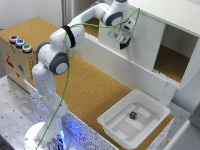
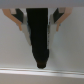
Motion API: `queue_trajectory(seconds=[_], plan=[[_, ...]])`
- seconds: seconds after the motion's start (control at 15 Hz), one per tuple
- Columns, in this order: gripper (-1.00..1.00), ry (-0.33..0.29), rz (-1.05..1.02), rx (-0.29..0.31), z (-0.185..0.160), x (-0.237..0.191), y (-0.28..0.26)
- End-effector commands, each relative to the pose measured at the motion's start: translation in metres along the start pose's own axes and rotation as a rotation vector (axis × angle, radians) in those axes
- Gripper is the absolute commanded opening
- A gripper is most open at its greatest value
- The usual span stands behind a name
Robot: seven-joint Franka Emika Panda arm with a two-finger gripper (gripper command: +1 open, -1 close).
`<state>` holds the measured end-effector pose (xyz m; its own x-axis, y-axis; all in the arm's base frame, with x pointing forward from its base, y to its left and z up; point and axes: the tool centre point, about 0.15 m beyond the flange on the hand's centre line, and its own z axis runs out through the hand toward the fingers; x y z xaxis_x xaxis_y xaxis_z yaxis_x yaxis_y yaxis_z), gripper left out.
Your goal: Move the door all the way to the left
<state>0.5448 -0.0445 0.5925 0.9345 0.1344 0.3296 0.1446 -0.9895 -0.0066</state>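
The door (image 1: 147,45) is a flat white panel in the white cabinet (image 1: 175,15) at the back of the exterior view. It stands about mid-way, with a cork-floored opening to its right (image 1: 170,62) and a narrower gap to its left (image 1: 92,27). My gripper (image 1: 124,42) is at the door's left part, on its black handle. In the wrist view the black handle (image 2: 39,35) runs between my two fingers (image 2: 21,19), which press against both its sides with the white door face (image 2: 70,50) behind.
A shallow white tray (image 1: 114,120) with a small dark object (image 1: 133,115) sits on the cork table (image 1: 95,90) in front of the cabinet. A wooden box with coloured buttons (image 1: 17,50) stands at the exterior view's left.
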Motion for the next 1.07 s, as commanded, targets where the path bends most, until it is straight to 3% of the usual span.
queue_trajectory(seconds=[0.0, 0.53, 1.0], plan=[[-1.0, 0.03, -0.072, -0.081, 0.018, 0.023, -0.082], [-1.0, 0.054, -0.211, -0.018, 0.01, 0.046, -0.184], [-1.0, 0.048, -0.253, 0.002, 0.011, 0.048, -0.23]])
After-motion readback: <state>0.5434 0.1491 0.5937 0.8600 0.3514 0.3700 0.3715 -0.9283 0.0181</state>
